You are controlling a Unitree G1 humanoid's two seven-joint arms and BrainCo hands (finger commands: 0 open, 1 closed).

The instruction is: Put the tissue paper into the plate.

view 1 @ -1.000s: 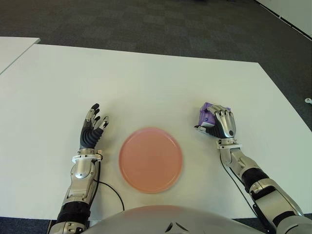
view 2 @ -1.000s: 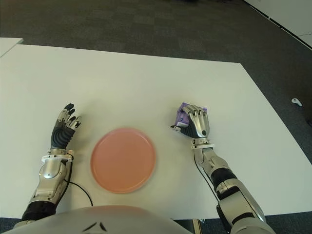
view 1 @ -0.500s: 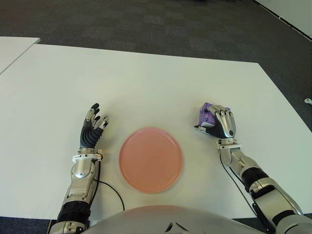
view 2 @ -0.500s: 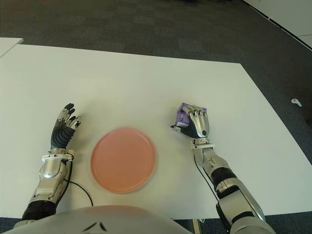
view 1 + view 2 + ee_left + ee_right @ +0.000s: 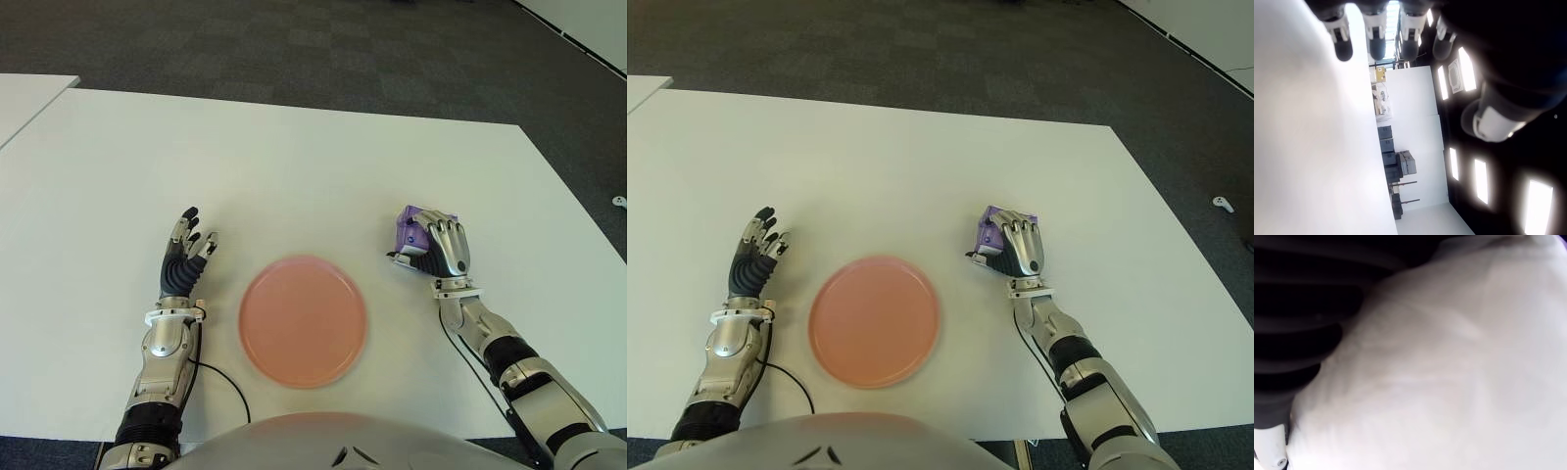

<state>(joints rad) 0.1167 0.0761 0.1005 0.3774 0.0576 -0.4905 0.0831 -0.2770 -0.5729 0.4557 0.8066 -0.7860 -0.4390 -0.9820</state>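
A purple tissue pack sits in my right hand, whose fingers curl over it to the right of the pink plate. Seen from the right wrist, the pack's pale surface fills the picture against my dark fingers. The plate lies on the white table, near its front edge, with nothing in it. My left hand shows to the left of the plate, fingers spread and holding nothing; in the left wrist view its fingertips stand apart.
Dark carpet lies beyond the table's far edge. Another white table's corner shows at the far left. A black cable runs by my left forearm.
My right hand with the tissue pack has shifted slightly up and to the left, toward the plate. The left hand has not moved.
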